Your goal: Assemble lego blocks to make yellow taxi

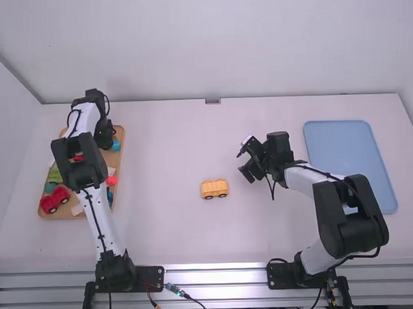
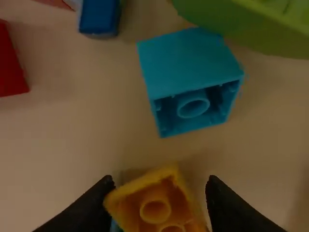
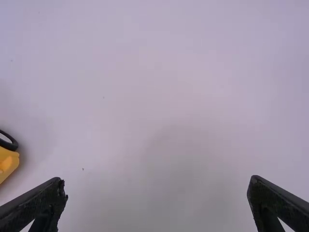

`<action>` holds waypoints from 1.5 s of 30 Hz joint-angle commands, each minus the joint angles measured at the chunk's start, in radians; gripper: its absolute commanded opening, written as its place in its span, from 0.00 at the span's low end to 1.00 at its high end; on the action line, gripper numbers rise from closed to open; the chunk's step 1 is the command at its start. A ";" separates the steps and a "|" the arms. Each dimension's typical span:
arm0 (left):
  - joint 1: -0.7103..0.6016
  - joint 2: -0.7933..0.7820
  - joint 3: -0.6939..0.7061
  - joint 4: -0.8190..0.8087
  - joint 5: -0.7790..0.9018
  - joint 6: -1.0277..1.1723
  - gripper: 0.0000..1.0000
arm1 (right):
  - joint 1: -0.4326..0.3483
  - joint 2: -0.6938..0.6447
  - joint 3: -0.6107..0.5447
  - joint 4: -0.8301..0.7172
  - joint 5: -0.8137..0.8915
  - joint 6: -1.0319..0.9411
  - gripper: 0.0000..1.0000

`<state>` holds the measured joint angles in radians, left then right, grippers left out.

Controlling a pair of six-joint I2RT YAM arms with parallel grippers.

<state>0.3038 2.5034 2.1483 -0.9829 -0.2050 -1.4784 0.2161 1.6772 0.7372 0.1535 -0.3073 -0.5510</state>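
Note:
The left gripper [image 1: 106,136] is low over the wooden tray [image 1: 120,157] at the table's left. In the left wrist view, the left gripper [image 2: 160,182] has its fingers apart on both sides of a yellow block [image 2: 137,200] with its hollow underside showing; a gap shows beside one finger. A yellow car base with black wheels [image 1: 214,189] stands mid-table, and its corner [image 3: 7,162] appears in the right wrist view. Right of that base, the right gripper [image 1: 242,161] is above the table; the right gripper [image 3: 157,186] is open with nothing between its fingers.
Near the yellow block lie a light-blue block [image 2: 190,63], a dark-blue piece [image 2: 99,17], a red piece [image 2: 9,63] and a green piece [image 2: 260,29]. A red car [image 1: 55,199] is on the tray's near part. A blue mat [image 1: 342,146] lies at the right.

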 commanded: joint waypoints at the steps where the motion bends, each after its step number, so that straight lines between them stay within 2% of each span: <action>1: 0.005 -0.010 -0.010 -0.013 -0.024 0.005 0.45 | 0.001 -0.026 0.003 -0.004 -0.003 0.005 0.99; 8: 0.005 -0.010 -0.010 -0.024 -0.028 0.005 0.46 | 0.001 -0.026 0.003 -0.005 -0.002 0.006 0.99; 14: 0.005 -0.010 -0.010 -0.085 -0.072 0.004 0.38 | 0.001 -0.026 0.003 -0.005 -0.002 0.005 0.99; 19: 0.005 -0.010 -0.010 -0.121 -0.107 0.005 0.37 | 0.001 -0.026 0.003 -0.005 -0.002 0.005 0.99; 20: 0.005 -0.010 -0.010 -0.121 -0.110 0.005 0.40 | 0.001 -0.026 0.003 -0.005 -0.002 0.006 0.99; 21: 0.005 -0.010 -0.010 -0.120 -0.112 0.005 0.50 | 0.001 -0.026 0.003 -0.004 -0.002 0.005 0.99; 22: 0.005 -0.010 -0.010 -0.119 -0.113 0.005 0.55 | 0.001 -0.026 0.003 -0.004 -0.002 0.005 0.99; 23: 0.005 -0.010 -0.010 -0.112 -0.113 0.005 0.73 | 0.001 -0.026 0.003 -0.004 -0.002 0.005 0.99; 24: 0.005 -0.010 -0.010 -0.106 -0.105 0.005 0.85 | 0.001 -0.026 0.003 -0.004 -0.002 0.006 0.99; 26: 0.005 -0.010 -0.010 -0.101 -0.086 0.005 0.98 | 0.001 -0.026 0.003 -0.004 -0.002 0.005 0.99; 28: 0.005 -0.010 -0.010 -0.097 -0.070 0.005 1.00 | 0.001 -0.026 0.003 -0.004 -0.002 0.005 0.99; 32: 0.005 -0.010 -0.010 -0.082 -0.036 0.006 1.00 | 0.001 -0.026 0.003 -0.004 -0.003 0.005 0.99; 35: 0.005 -0.010 -0.010 -0.079 -0.009 0.005 0.94 | 0.001 -0.026 0.003 -0.005 -0.002 0.005 0.99; 40: 0.005 -0.010 -0.010 -0.073 -0.015 0.005 0.78 | 0.001 -0.026 0.003 -0.005 -0.002 0.005 0.99; 41: 0.005 -0.010 -0.010 -0.073 -0.015 0.005 0.78 | 0.001 -0.026 0.003 -0.005 -0.002 0.005 0.99; 42: 0.005 -0.010 -0.010 -0.074 -0.016 0.005 0.69 | 0.001 -0.026 0.003 -0.005 -0.002 0.006 0.99; 45: 0.005 -0.010 -0.010 -0.071 -0.015 0.005 0.63 | 0.001 -0.026 0.003 -0.005 -0.002 0.006 0.99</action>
<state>0.3038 2.5034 2.1475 -1.0500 -0.2207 -1.4731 0.2161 1.6772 0.7372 0.1532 -0.3073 -0.5503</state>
